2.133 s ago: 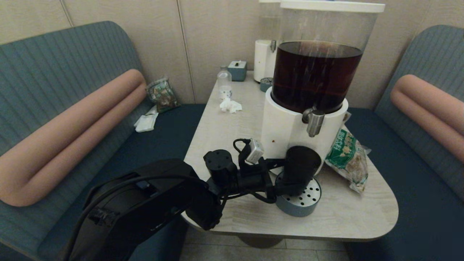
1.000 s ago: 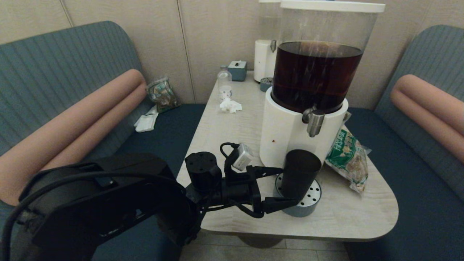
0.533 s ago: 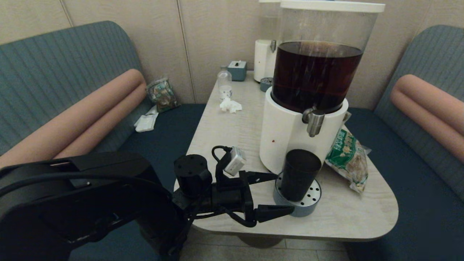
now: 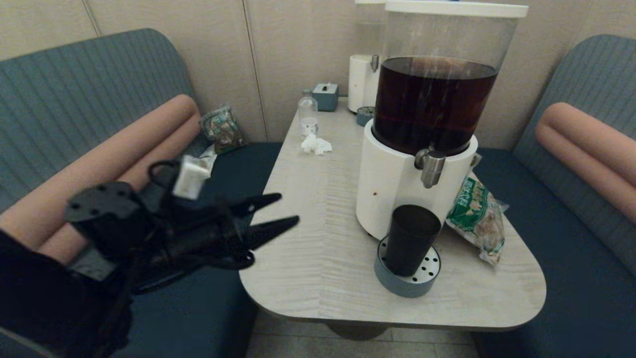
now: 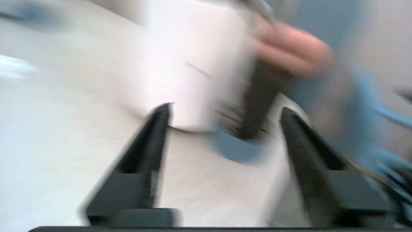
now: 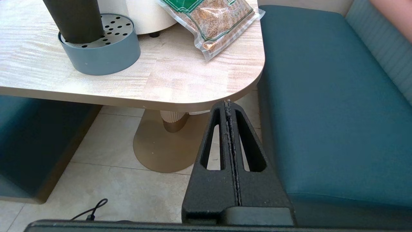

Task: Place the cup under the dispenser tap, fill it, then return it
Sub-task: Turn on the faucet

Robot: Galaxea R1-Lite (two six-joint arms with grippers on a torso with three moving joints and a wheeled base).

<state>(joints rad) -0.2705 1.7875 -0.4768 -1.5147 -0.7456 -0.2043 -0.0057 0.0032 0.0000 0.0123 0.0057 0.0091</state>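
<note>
Left gripper [image 4: 278,215] now hangs off the table's left edge, over the bench seat, with its two fingers parted and nothing between them; half a second ago it sat low at the near edge of the table [image 4: 318,258], its fingers spread on either side of the drip tray, and two seconds ago it was round the cup. It has drawn back to the left and risen, well apart from the cup, and the gap between its fingers looks narrower than before. The cup [image 4: 411,238] has not shifted: it stands upright on the round blue-grey drip tray [image 4: 405,286], long axis vertical, open mouth up, directly beneath the dispenser tap [image 4: 430,166], with clear air between rim and spout. The tap points straight down from the white base of the dispenser [image 4: 392,189], whose tank holds dark brown drink.

Right gripper [image 6: 229,135] is parked low, below the table's near right corner, fingers pressed together.

Just right of the dispenser lies a green-printed food bag [image 4: 476,216], one end behind the white base. At the far end of the table stand a small clear bottle [image 4: 307,113], a crumpled tissue [image 4: 315,144], a small blue box [image 4: 326,95] and a smaller white dispenser [image 4: 361,82]. Nothing stands between the left gripper and the cup.
</note>
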